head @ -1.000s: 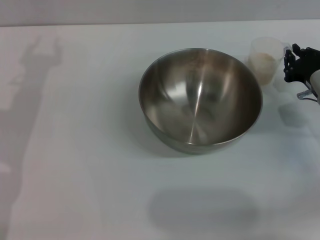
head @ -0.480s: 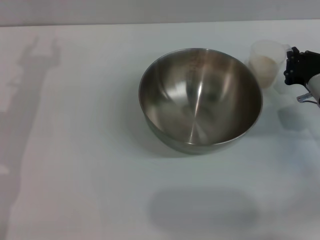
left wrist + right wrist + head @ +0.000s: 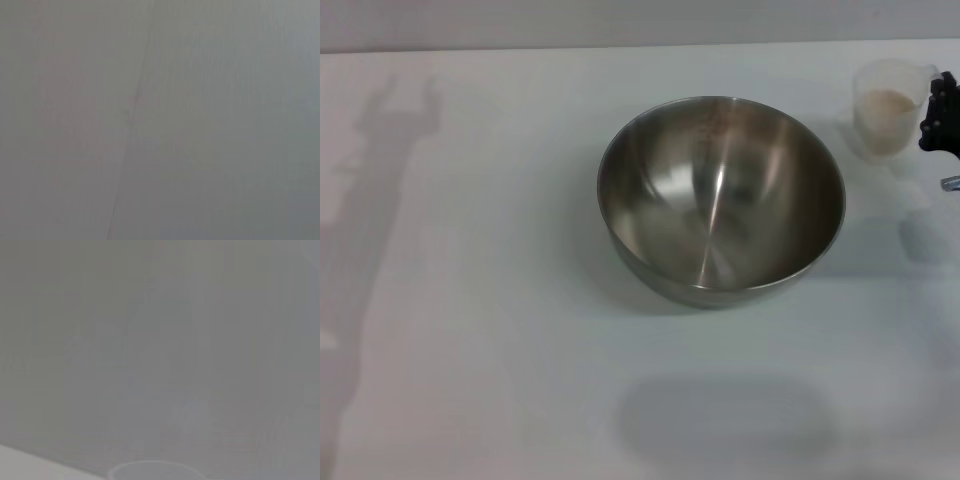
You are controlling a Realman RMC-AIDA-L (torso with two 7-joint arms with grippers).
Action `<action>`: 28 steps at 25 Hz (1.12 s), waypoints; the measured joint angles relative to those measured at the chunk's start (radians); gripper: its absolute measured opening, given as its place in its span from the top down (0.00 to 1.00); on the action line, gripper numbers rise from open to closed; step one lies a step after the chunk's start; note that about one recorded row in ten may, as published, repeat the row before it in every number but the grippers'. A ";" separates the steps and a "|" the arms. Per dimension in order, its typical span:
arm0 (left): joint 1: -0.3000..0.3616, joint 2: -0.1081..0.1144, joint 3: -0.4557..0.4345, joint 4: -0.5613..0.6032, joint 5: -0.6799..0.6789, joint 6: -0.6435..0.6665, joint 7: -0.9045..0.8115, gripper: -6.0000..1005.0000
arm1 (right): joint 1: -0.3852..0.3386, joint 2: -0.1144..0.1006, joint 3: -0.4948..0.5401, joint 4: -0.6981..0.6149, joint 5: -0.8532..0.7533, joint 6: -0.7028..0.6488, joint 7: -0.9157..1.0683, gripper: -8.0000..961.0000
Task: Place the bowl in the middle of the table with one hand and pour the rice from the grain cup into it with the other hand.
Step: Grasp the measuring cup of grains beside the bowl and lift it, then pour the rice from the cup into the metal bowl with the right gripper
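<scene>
The steel bowl (image 3: 720,195) stands upright and empty in the middle of the white table (image 3: 470,300). The translucent grain cup (image 3: 888,110) is to the bowl's far right, with pale rice (image 3: 886,104) inside it. My right gripper (image 3: 938,112) shows at the right edge of the head view, shut on the cup's handle side. It holds the cup upright above the table, and the cup's faint shadow (image 3: 923,238) lies close beside its base. The cup's rim (image 3: 155,469) just shows in the right wrist view. My left gripper is out of view.
The left arm's shadow (image 3: 380,170) falls on the table's left side. A grey wall (image 3: 620,20) runs behind the table's far edge. The left wrist view shows only a plain grey surface (image 3: 200,125).
My right gripper has moved right and up with the grain cup, away from the bowl's rim. The cup's shadow has shifted right too. The bowl has not moved.
</scene>
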 joint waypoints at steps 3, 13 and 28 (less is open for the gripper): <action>0.000 0.000 0.000 0.001 0.001 0.000 -0.003 0.53 | -0.002 0.000 0.008 0.000 0.000 -0.008 0.000 0.98; -0.001 0.000 0.000 0.005 0.002 -0.005 -0.005 0.53 | -0.026 0.002 0.057 0.028 0.001 -0.127 -0.076 0.98; 0.012 -0.003 0.000 0.009 -0.003 -0.011 -0.006 0.53 | -0.045 0.002 0.061 0.081 -0.010 -0.378 -0.230 0.98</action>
